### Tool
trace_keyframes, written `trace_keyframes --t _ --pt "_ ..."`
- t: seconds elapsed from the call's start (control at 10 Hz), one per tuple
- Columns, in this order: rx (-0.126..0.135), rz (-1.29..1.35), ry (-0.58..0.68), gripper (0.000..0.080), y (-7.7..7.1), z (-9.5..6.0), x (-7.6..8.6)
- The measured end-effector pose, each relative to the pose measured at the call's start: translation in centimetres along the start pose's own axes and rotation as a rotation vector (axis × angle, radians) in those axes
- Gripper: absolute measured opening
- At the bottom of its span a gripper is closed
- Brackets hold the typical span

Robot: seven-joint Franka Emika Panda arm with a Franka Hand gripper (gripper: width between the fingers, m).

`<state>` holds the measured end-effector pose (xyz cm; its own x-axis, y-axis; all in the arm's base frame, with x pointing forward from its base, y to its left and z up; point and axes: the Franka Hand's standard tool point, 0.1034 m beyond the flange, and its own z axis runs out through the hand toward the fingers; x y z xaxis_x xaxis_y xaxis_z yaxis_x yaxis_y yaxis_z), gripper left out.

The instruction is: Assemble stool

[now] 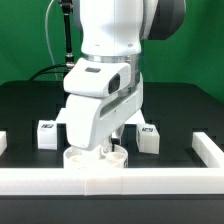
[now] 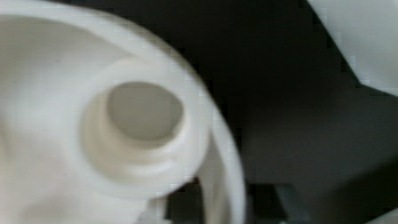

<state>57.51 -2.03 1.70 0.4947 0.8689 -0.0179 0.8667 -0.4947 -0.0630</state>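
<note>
Exterior view: the seat (image 1: 88,157) lies on the tabletop (image 1: 30,100) against the rail (image 1: 150,182). The pincer (image 1: 112,147) is low over it; whether it is apart or together I cannot tell. A leg (image 1: 47,135) stands at each side. Wrist view: the socket (image 2: 143,110) looms close; I would centre squarely on it. No writing is readable, only tags.

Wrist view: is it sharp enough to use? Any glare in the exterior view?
Wrist view: out of focus, the seat very close, edges smeared, whites near clipping. Exterior view: sharp, evenly lit, but glare washes out the white parts and the arm hides the middle.
</note>
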Motion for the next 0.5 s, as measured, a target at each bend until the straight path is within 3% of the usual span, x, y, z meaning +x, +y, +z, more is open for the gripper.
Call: trace_keyframes --t 0.1,0.5 --pt "0.012 0.003 -0.007 0.0038 -0.29 0.12 -0.2" --pt "0.013 0.003 -0.008 0.0035 -0.32 0.11 -0.22"
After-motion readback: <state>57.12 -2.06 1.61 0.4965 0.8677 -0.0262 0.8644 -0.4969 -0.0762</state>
